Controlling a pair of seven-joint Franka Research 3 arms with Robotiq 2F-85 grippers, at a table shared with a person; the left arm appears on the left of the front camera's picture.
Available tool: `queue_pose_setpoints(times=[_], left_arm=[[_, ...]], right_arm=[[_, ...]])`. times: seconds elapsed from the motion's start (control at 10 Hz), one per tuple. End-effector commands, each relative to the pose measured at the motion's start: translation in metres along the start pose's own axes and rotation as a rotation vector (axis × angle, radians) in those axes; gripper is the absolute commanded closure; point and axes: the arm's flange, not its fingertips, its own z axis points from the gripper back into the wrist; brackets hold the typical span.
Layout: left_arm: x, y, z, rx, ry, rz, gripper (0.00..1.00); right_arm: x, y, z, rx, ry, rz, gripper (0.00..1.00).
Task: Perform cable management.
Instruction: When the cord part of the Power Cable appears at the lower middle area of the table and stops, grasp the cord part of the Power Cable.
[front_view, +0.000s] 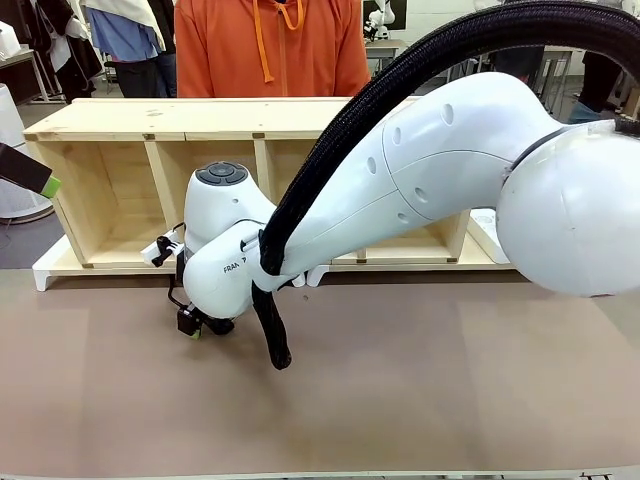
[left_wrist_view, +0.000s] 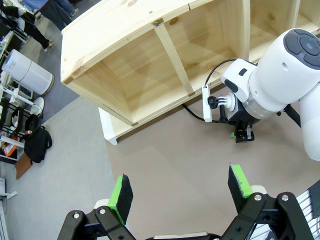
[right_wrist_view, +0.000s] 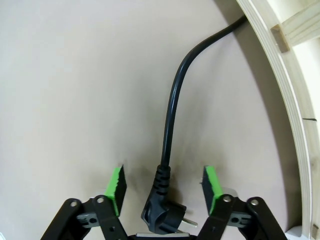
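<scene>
The cable (right_wrist_view: 170, 115), a thin, glossy black cord, is lying on the brown table (right_wrist_view: 75, 75) just in front of the wooden shelf (right_wrist_view: 280, 100). It is curving away from the shelf's lower edge and ending in a small black plug (right_wrist_view: 162, 212) with a metal pin showing. The plug is sitting between the fingers of the right gripper (right_wrist_view: 163, 172), which is spread wide, its green pads (right_wrist_view: 116, 186) standing clear of the cord on both sides and gripping nothing.

To take the cable cleanly, the gripper likely needs to be closing on the ribbed collar just behind the plug rather than on the pins, with the pads square to it. Any pull should probably be going gently away from the shelf, since the cord's far end is running out of sight by the shelf's edge.

The left gripper (left_wrist_view: 178, 172) is hanging released and empty, well out from the shelf's end.
</scene>
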Motion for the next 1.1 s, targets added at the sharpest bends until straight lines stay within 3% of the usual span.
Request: queue_pose_setpoints(times=[0.0, 0.1, 0.4, 0.5, 1.0], left_arm=[[0.0016, 0.0007, -0.0012, 0.002, -0.007, -0.003, 0.0], [0.0016, 0.0007, -0.0012, 0.002, -0.007, -0.003, 0.0], [0.0016, 0.0007, -0.0012, 0.002, -0.007, -0.003, 0.0], [0.0016, 0.0007, -0.0012, 0.002, -0.007, -0.003, 0.0], [0.0016, 0.0007, -0.0012, 0.002, -0.007, -0.003, 0.0]], right_arm=[[0.0032, 0.0001, -0.0026, -0.031, 0.001, 0.01, 0.44], [0.003, -0.0001, -0.0026, -0.031, -0.003, 0.008, 0.57], [0.0034, -0.0008, -0.0026, -0.032, -0.009, 0.005, 0.83], [0.0035, -0.001, -0.0025, -0.032, -0.009, 0.003, 0.97], [0.0015, -0.0016, 0.0006, -0.003, -0.005, -0.001, 1.0]])
